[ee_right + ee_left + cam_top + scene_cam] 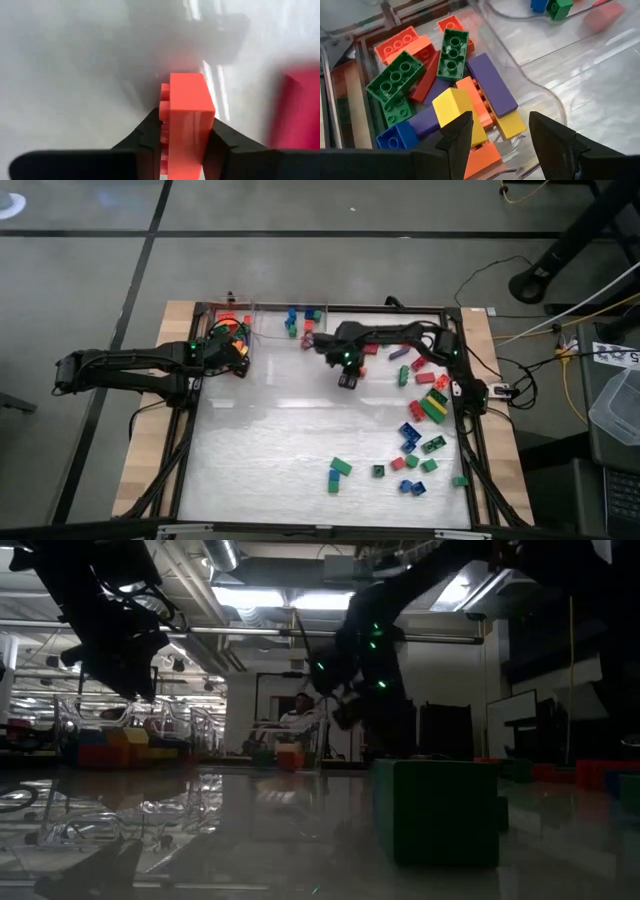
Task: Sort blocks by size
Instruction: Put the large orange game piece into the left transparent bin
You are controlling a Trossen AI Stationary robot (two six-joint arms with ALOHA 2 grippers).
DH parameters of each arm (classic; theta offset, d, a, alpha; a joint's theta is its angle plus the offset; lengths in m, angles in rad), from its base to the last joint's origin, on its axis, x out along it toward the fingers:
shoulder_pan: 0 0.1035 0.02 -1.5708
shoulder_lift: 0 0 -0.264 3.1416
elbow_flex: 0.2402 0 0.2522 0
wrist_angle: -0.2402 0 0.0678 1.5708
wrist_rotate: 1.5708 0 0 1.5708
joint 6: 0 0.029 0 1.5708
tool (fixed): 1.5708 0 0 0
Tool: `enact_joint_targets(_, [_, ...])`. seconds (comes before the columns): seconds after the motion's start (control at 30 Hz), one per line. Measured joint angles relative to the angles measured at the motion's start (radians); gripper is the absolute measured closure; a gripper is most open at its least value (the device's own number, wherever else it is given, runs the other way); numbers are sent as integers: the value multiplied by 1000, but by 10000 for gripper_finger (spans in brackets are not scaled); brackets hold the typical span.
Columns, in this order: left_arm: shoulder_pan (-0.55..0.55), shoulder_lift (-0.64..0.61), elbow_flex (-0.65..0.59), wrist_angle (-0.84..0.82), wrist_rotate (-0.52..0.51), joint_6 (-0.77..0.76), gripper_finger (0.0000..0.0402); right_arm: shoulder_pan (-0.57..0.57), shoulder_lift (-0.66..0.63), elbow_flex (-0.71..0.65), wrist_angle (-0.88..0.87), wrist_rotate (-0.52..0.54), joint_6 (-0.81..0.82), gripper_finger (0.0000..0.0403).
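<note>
My right gripper [347, 373] stands at the table's far middle, pointing down and shut on a red block [186, 112]. My left gripper [497, 137] hangs open over a clear tray [232, 330] at the far left. The tray holds long blocks [450, 52] in green, orange, purple, yellow and blue, lying piled on one another. A second clear tray [300, 320] at the far middle holds short blocks. Many loose blocks [432, 405] lie on the table's right half. My right gripper pinches the red block's two broad sides [172, 135] between its two fingers, coming from above and pointing down. The block's studs [164, 95] face sideways toward one finger. I cannot tell whether its lower end rests on the table.
Another red block [300, 110] lies close beside the held one. A large green block [440, 805] sits near the low camera. Loose blocks [340, 472] lie scattered at the near right. The table's metal frame [470, 430] runs along its edges. A person [298, 715] sits in the room beyond.
</note>
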Motion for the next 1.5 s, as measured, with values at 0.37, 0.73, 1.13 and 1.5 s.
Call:
enact_joint_targets(0.37, [0, 0, 0, 195, 117, 116, 218, 153, -1, 232, 233, -63, -97, 299])
enact_joint_targets(0.73, [-57, 0, 0, 418, 543, 362, 218, 218, -2, 271, 537, -114, -134, 286])
enact_joint_targets(1.13, [-200, 0, 0, 415, 569, 553, 218, 236, -4, 273, 676, -216, -134, 307])
enact_joint_targets(1.5, [-231, 0, 0, 482, 569, 572, 218, 237, -4, 273, 674, -210, -130, 311])
